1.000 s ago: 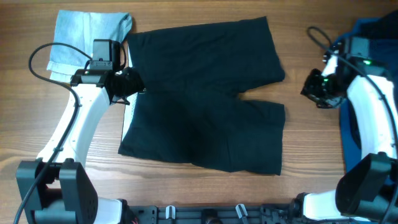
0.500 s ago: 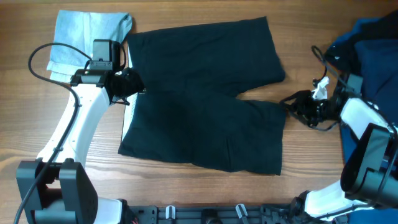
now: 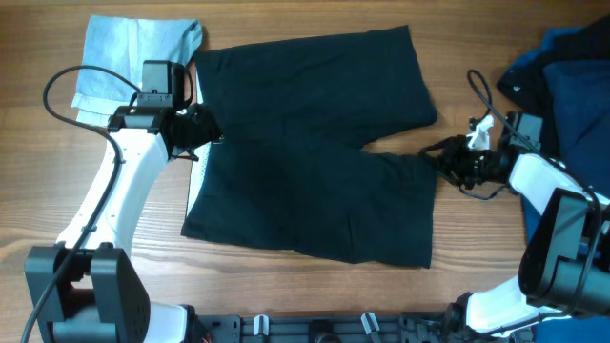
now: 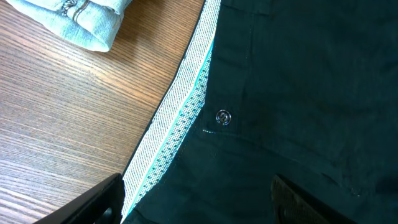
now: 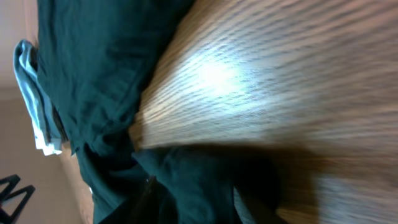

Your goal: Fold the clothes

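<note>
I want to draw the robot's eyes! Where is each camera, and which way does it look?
Overhead: above the table, looking straight down at the black shorts; both arms, left tool and right tool show.
Left wrist: on the left arm, looking down at the shorts' white strip and a pale blue garment; its open fingers show below.
Right wrist: low, blurred, looking sideways across the wood at the shorts; its own fingers are hard to make out.
Shared: every view shows the black shorts.
</note>
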Action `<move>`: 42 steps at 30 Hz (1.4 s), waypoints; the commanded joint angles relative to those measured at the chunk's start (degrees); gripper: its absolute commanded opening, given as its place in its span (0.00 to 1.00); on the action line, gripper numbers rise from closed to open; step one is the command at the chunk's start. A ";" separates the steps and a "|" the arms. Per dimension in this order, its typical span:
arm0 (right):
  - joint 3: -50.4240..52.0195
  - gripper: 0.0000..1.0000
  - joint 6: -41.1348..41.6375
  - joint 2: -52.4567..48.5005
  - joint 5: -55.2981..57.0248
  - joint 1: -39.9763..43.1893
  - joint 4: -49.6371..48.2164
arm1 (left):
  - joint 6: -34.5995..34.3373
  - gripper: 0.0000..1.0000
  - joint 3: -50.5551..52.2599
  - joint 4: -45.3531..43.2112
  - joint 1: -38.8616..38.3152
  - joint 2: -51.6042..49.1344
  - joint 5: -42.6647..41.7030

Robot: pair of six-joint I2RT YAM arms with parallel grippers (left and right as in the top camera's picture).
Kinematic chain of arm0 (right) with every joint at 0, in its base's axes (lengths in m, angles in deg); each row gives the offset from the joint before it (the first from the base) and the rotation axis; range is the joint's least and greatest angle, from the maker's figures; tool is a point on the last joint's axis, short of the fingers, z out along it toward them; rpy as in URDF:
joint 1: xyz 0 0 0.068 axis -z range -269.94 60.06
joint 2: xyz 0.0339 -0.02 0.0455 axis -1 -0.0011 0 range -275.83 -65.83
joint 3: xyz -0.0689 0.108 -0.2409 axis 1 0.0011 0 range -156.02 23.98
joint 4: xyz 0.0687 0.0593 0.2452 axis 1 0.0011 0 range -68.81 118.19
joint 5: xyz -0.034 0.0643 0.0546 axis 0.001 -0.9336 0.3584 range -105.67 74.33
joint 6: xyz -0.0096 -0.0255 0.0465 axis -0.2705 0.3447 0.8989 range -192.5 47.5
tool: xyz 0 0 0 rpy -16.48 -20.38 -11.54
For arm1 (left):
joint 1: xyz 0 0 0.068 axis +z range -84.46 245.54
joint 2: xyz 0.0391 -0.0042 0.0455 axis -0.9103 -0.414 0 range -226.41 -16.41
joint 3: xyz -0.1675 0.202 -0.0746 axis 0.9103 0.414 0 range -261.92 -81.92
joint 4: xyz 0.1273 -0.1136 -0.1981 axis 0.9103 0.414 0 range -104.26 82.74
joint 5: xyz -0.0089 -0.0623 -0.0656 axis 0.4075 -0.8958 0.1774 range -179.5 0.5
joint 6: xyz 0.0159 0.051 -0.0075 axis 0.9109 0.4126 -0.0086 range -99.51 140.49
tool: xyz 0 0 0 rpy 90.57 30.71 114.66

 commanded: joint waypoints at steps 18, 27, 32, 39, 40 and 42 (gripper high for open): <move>-2.38 0.22 -9.49 0.02 26.95 -2.36 -12.76 | 0.90 0.75 -0.35 -0.42 -0.09 0.15 0.76; -11.67 0.04 -14.08 1.62 16.70 -6.16 -10.49 | 0.81 0.75 -0.24 -1.92 -0.09 0.13 0.74; -11.67 0.04 -15.67 -4.04 23.56 -12.28 -17.44 | 0.68 0.68 -0.22 -2.71 -0.09 0.09 0.74; -11.58 0.04 -14.80 -13.38 34.40 -13.62 -3.80 | 0.70 0.69 -0.13 -2.54 -0.09 -0.02 0.76; -11.30 0.04 -13.73 -13.40 38.21 -13.62 -1.90 | 0.70 0.69 -0.13 -2.60 -0.09 -0.15 0.76; -11.28 0.04 -7.82 -13.38 46.25 -13.62 3.13 | 0.70 0.69 -0.13 -2.69 -0.09 -1.33 0.74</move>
